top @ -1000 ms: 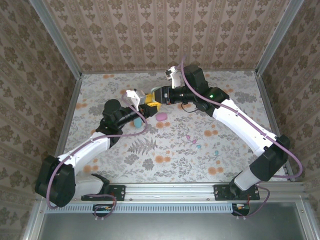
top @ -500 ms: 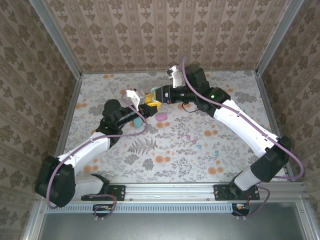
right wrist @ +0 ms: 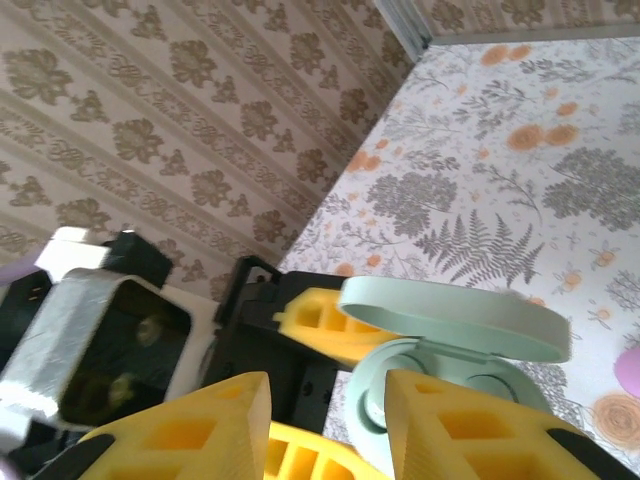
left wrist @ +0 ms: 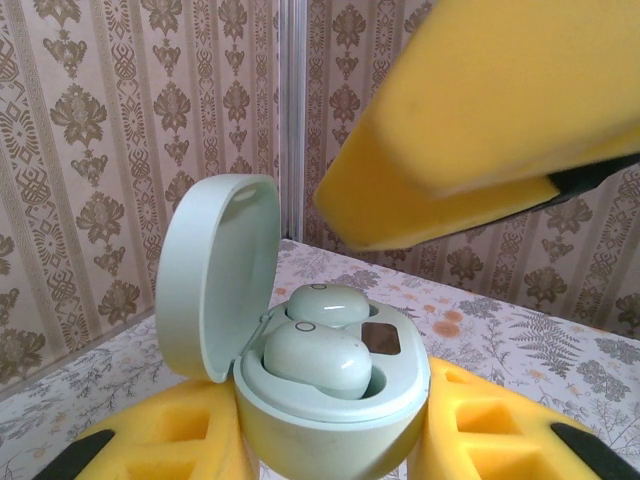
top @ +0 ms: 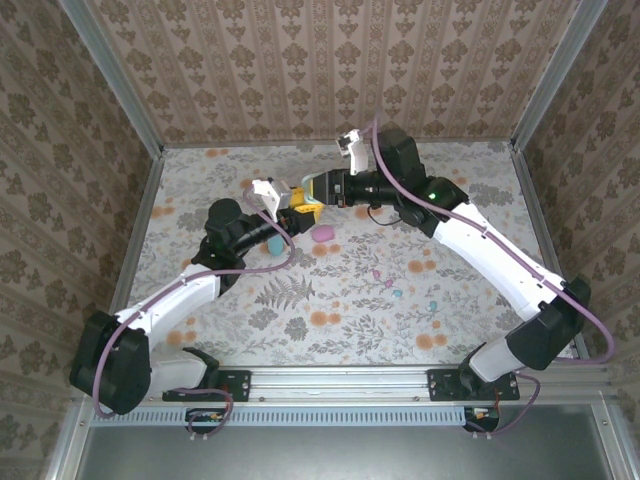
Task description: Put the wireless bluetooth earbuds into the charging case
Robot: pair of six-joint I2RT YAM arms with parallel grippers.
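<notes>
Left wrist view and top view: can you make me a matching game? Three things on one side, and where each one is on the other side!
Things:
1. mint case
2. pink case
3. two mint earbuds

Places:
A. lying on the table
B. tucked inside the open case
C. held up by the left gripper

Pairs: 1-C, 2-A, 3-B

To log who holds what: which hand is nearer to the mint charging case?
Left. The left hand grips the open mint charging case between its fingers. The right hand hovers close above it, fingers apart, not touching it.
</notes>
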